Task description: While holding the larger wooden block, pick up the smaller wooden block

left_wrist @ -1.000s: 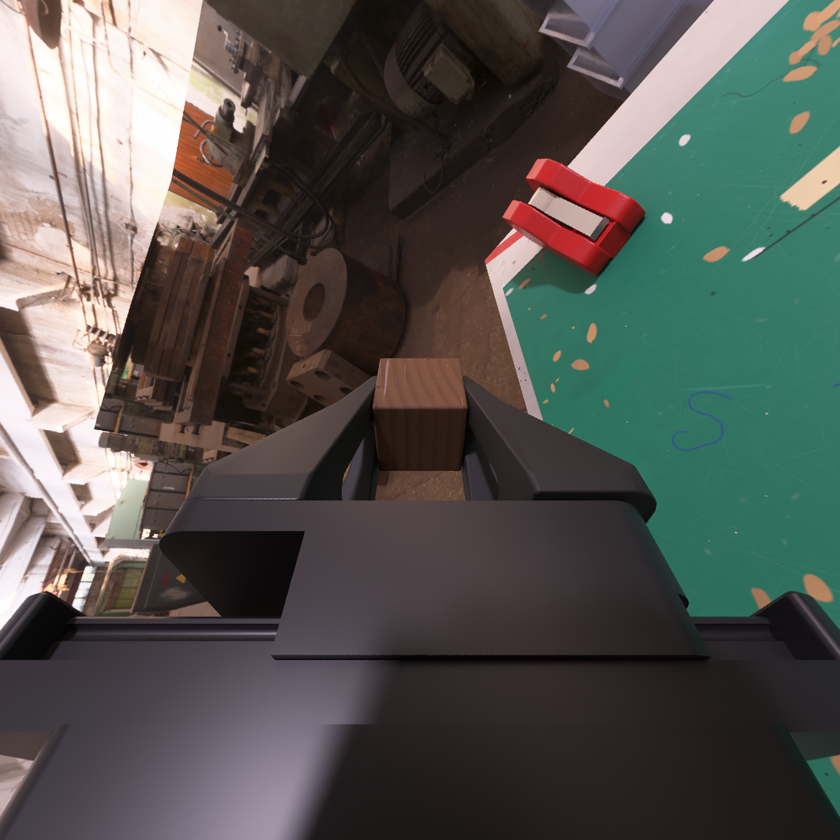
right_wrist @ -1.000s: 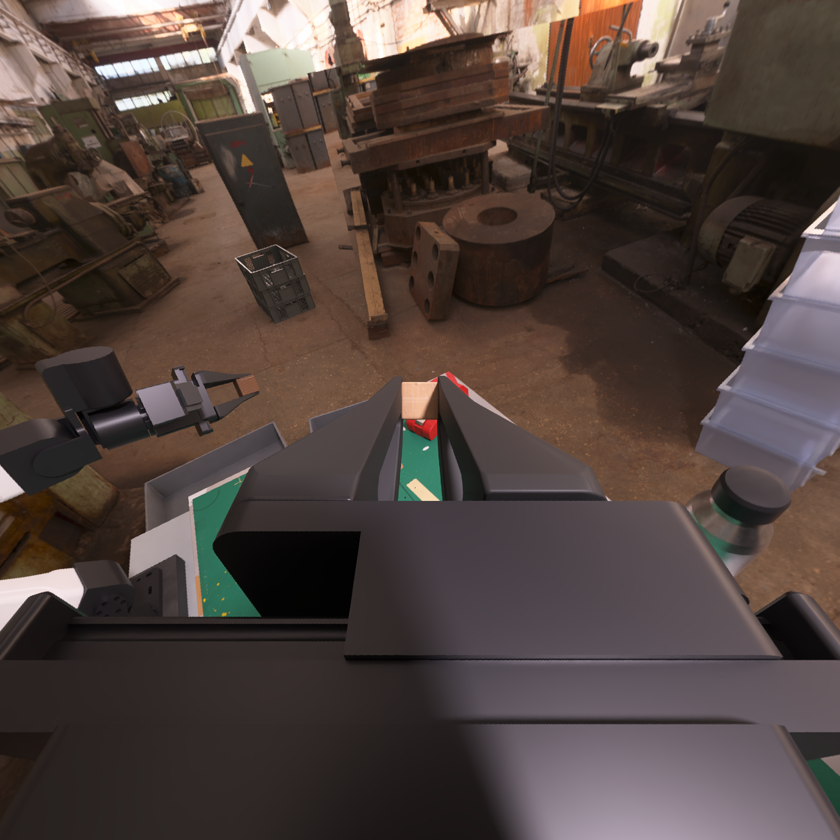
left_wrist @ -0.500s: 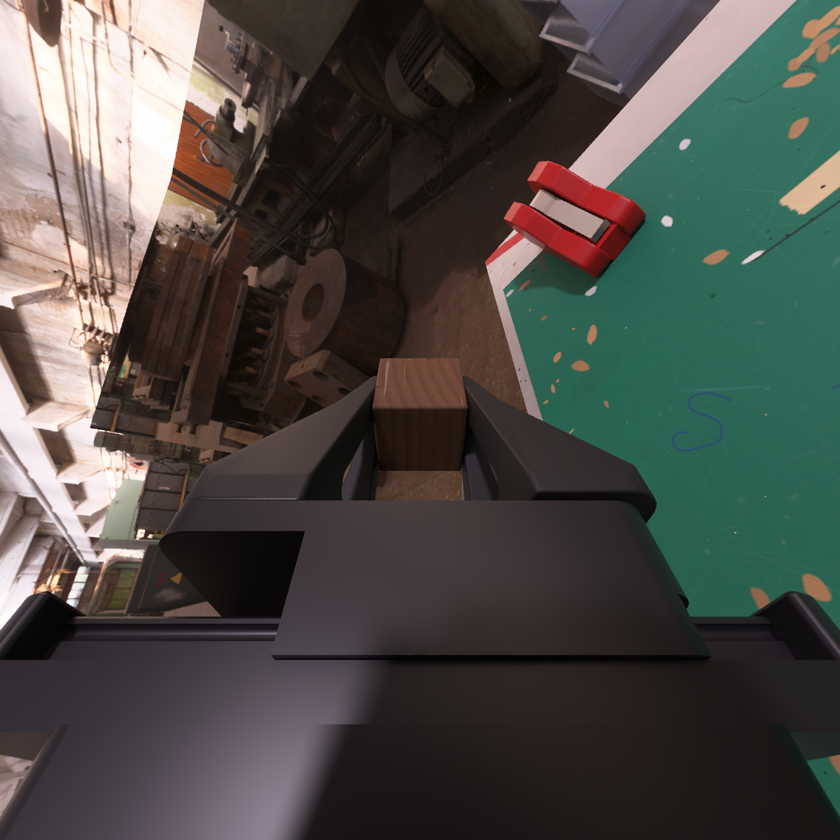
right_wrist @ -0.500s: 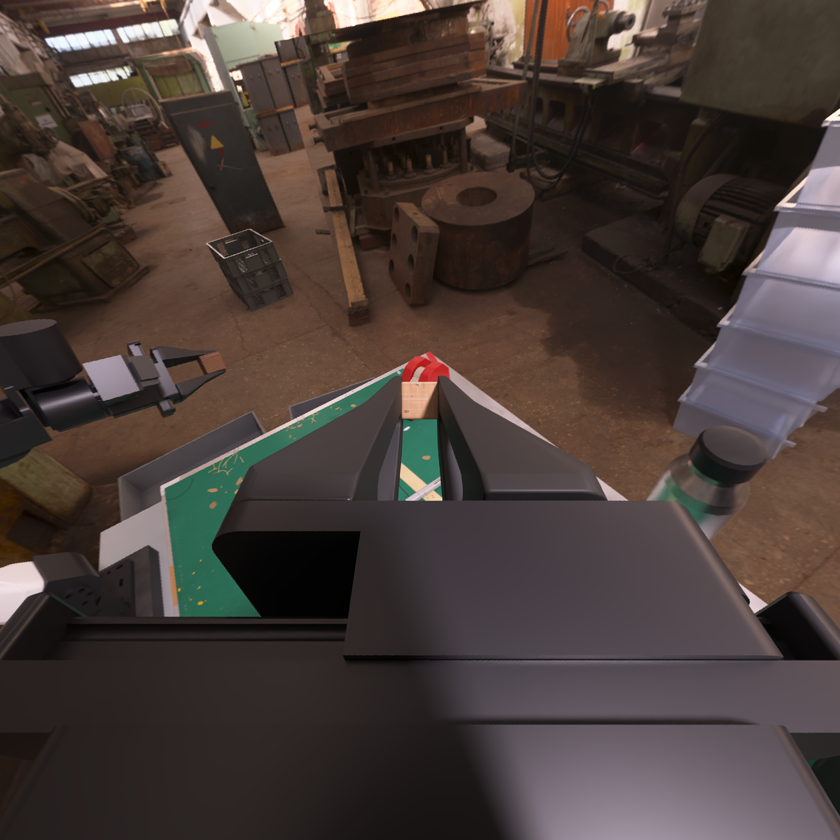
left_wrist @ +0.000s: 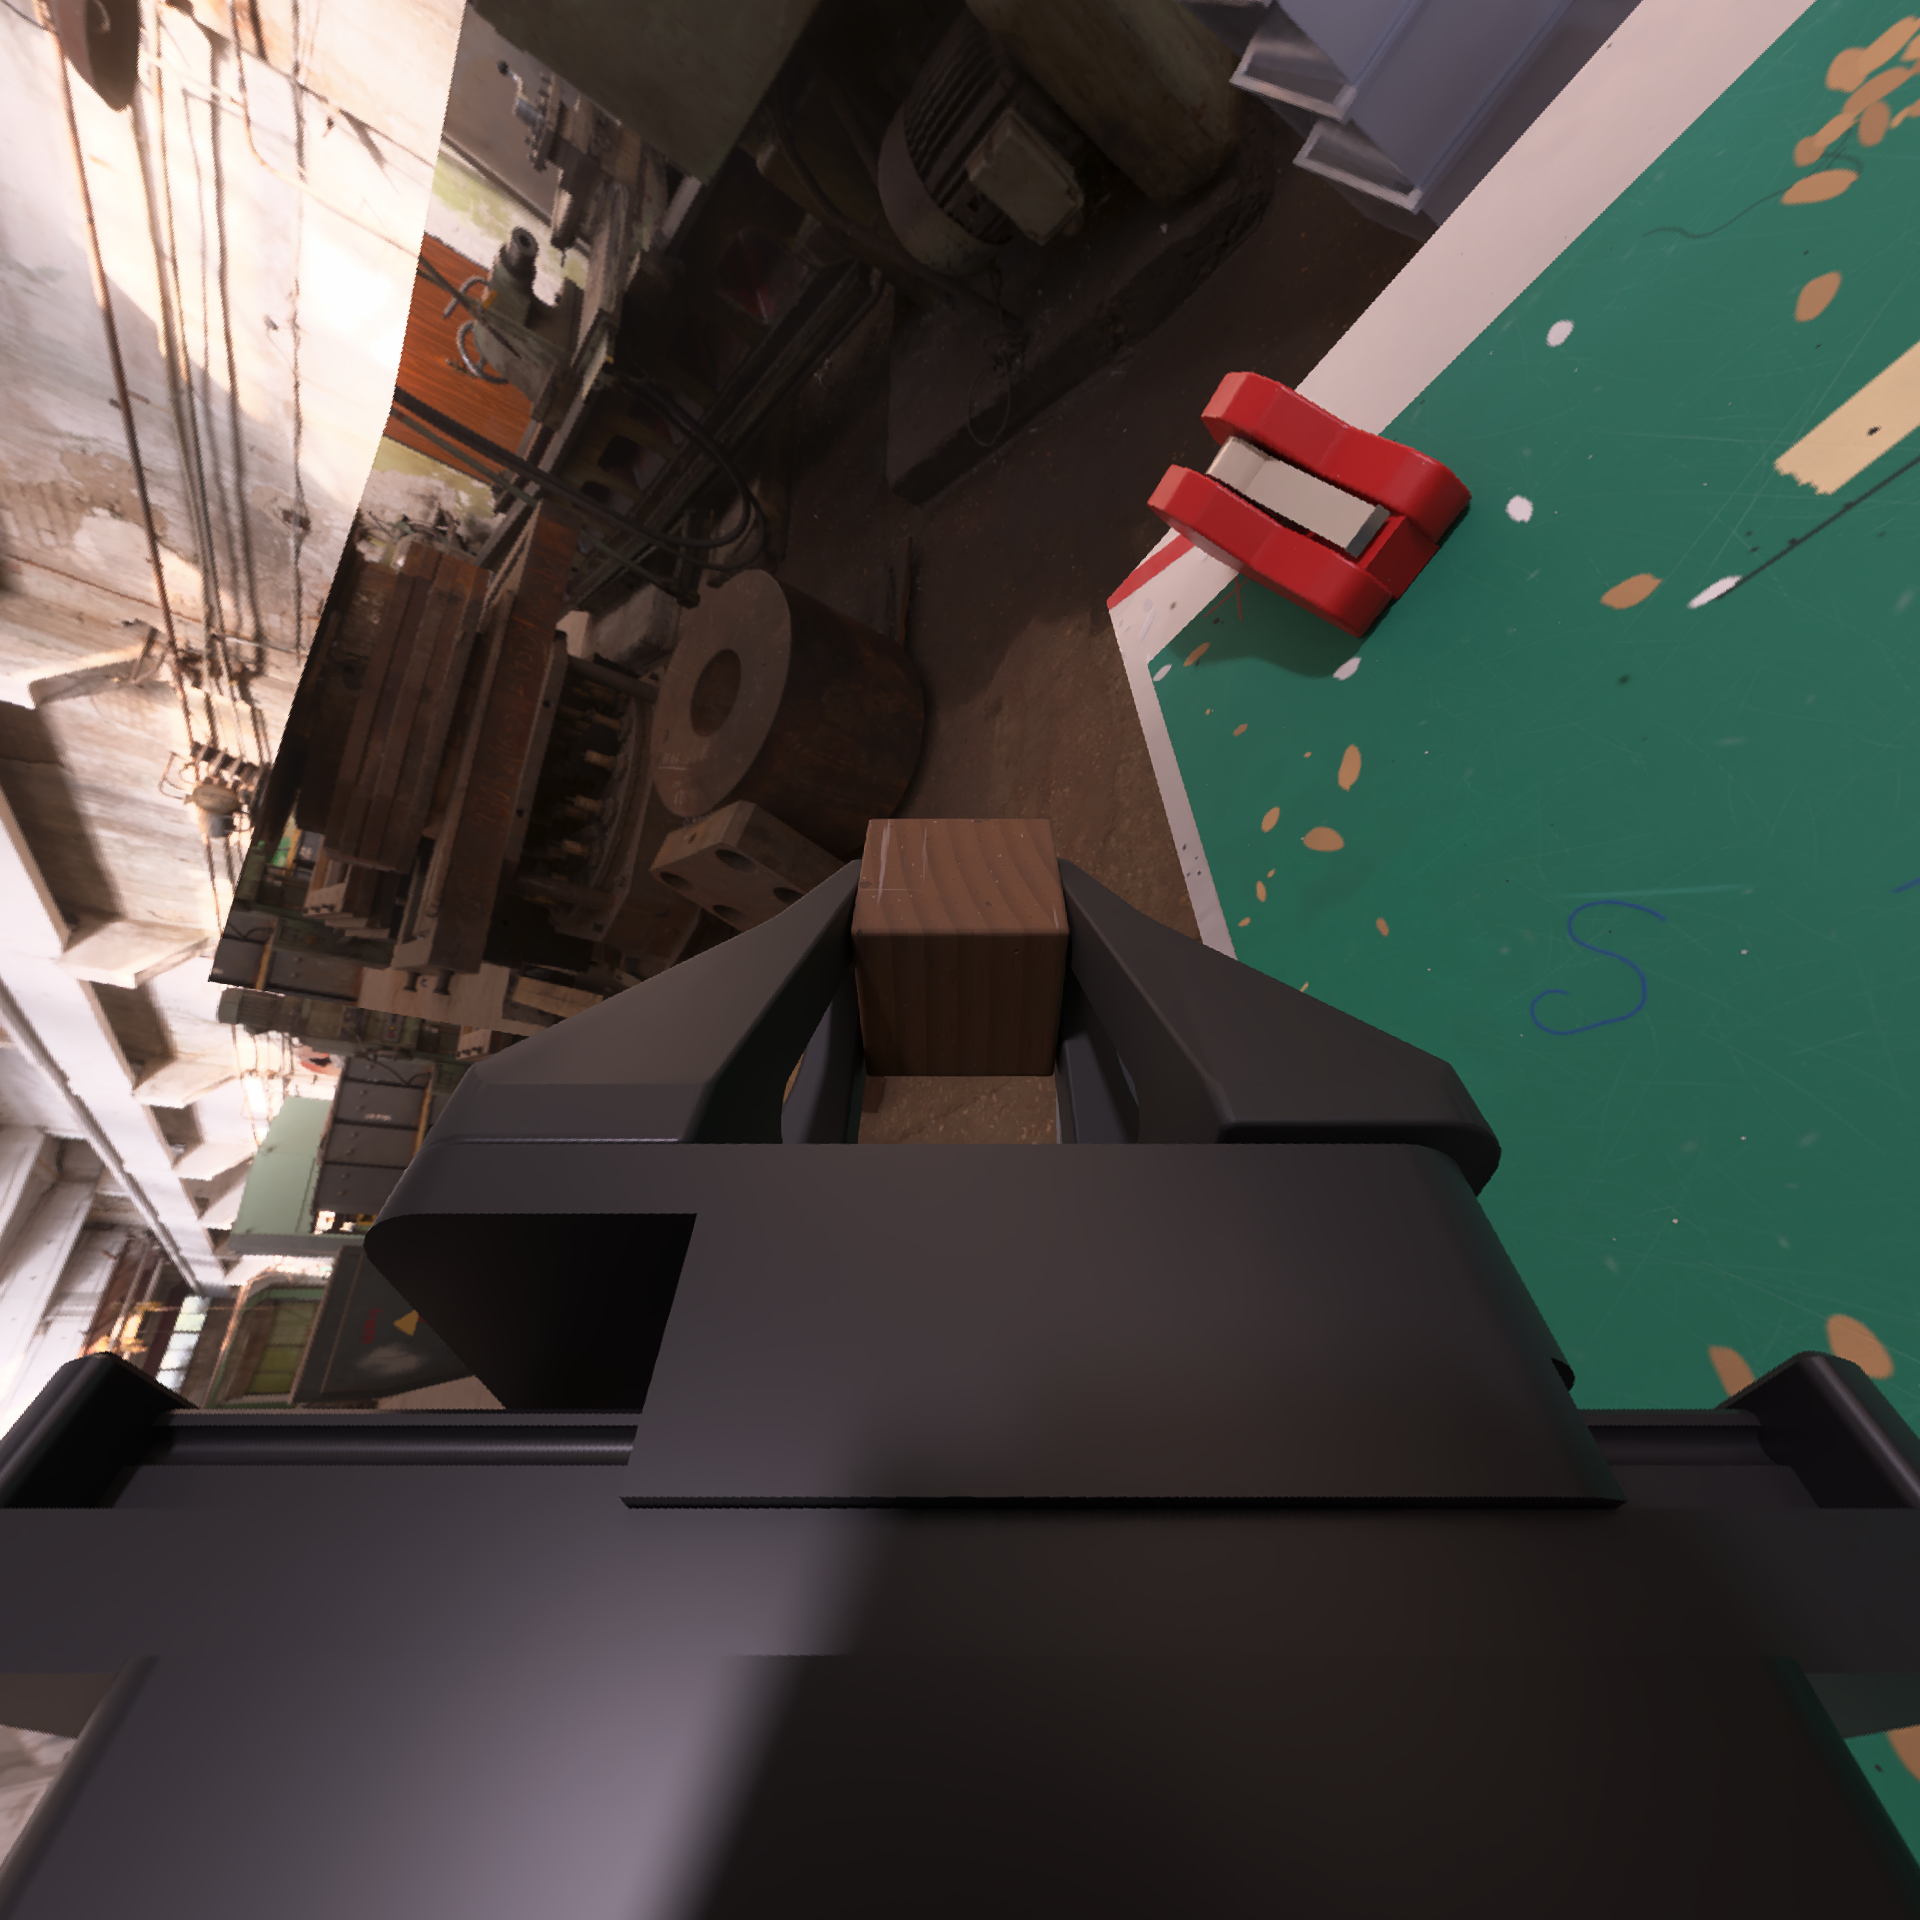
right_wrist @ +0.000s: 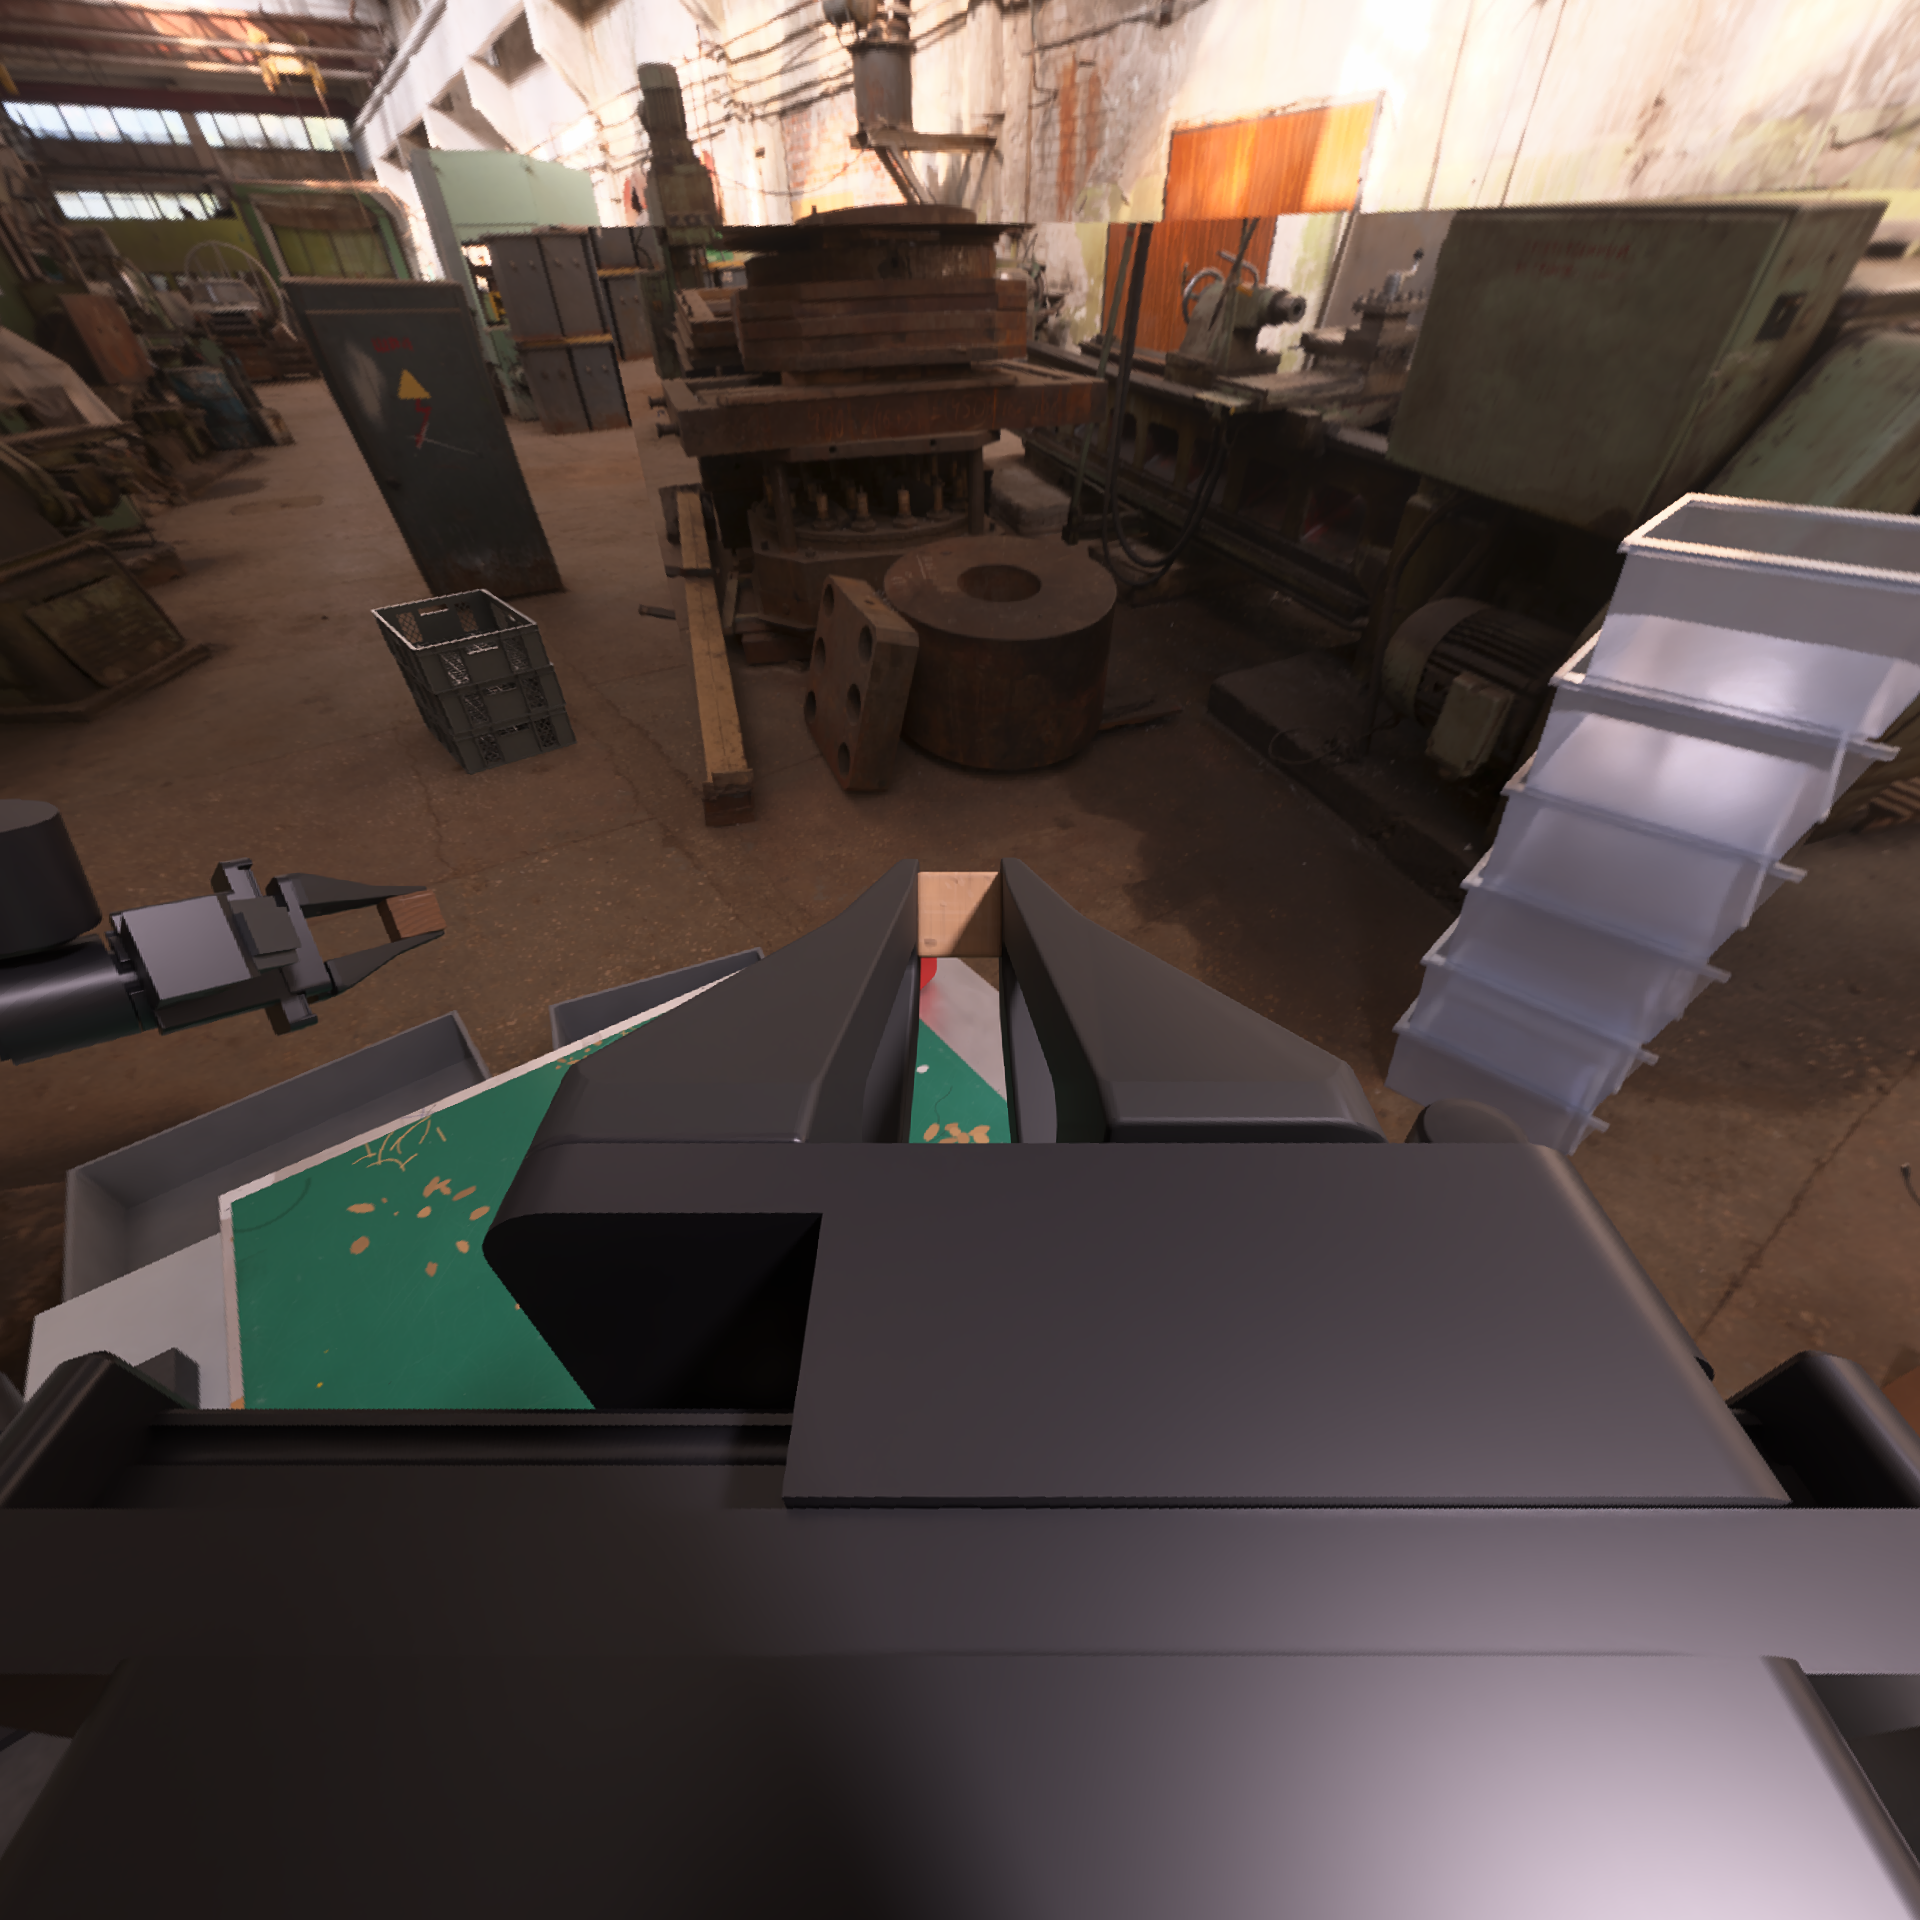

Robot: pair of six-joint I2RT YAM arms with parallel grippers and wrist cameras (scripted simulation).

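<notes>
Green mat [left_wrist: 1558, 831] in a machine workshop, our left gripper [left_wrist: 958, 935] pinching the dark larger wooden block [left_wrist: 958, 940], our right gripper [right_wrist: 958, 914] pinching the pale smaller wooden block [right_wrist: 956, 912], red clamp [left_wrist: 1309, 499] at the mat's far edge.

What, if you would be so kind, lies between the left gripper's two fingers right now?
In the left wrist view, the left gripper holds a dark wooden block clamped between its fingers, clear of the green mat.
</notes>
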